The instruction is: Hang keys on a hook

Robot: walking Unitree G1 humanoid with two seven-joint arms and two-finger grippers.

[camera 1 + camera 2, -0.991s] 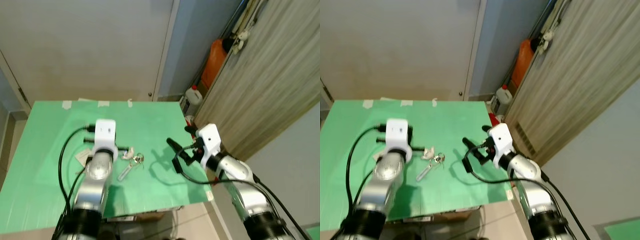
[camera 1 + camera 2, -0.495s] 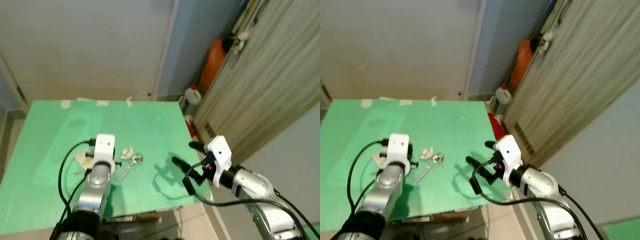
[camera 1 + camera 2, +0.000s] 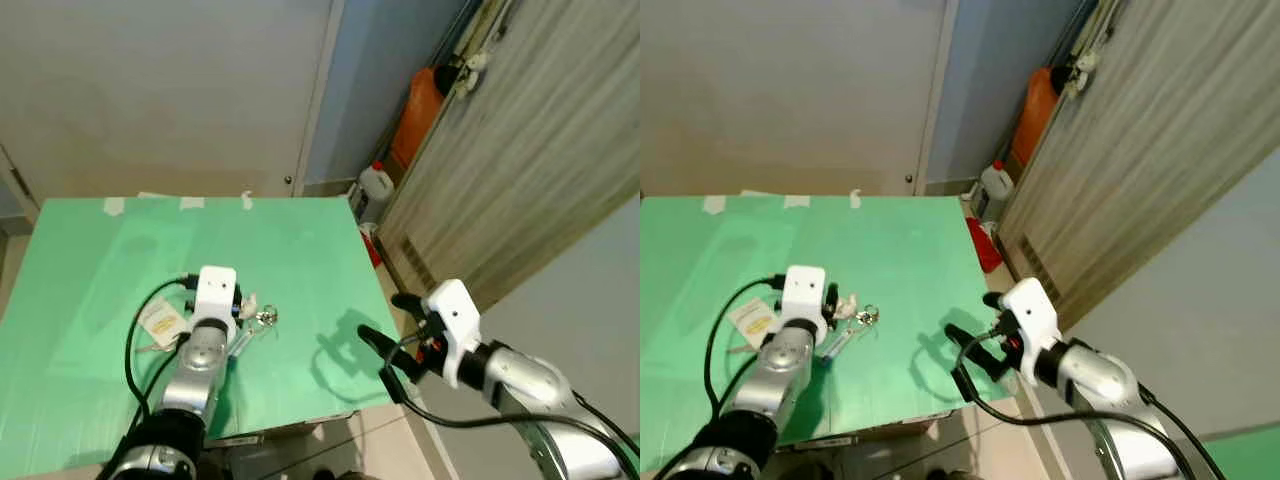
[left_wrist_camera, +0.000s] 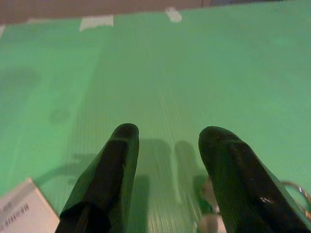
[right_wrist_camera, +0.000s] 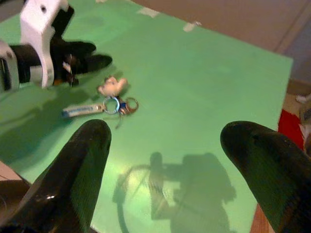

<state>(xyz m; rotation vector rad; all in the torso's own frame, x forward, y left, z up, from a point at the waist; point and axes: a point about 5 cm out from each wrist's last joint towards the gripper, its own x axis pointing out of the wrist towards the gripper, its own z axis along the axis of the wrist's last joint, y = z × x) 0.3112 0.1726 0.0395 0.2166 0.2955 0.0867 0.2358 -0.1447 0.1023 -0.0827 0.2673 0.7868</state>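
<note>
Keys (image 5: 115, 104) lie flat on green table (image 3: 300, 250) w/ a white charm & silver tag, left gripper (image 5: 90, 55) just beside them w/ fingers apart, nothing held; right gripper (image 3: 385, 340) hovers near table's right edge, well apart from keys, fingers spread wide.

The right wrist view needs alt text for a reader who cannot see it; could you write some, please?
A bunch of keys lies on a green table, just beside the left end effector. The right end effector hangs open in the foreground, casting its shadow on the table.
</note>
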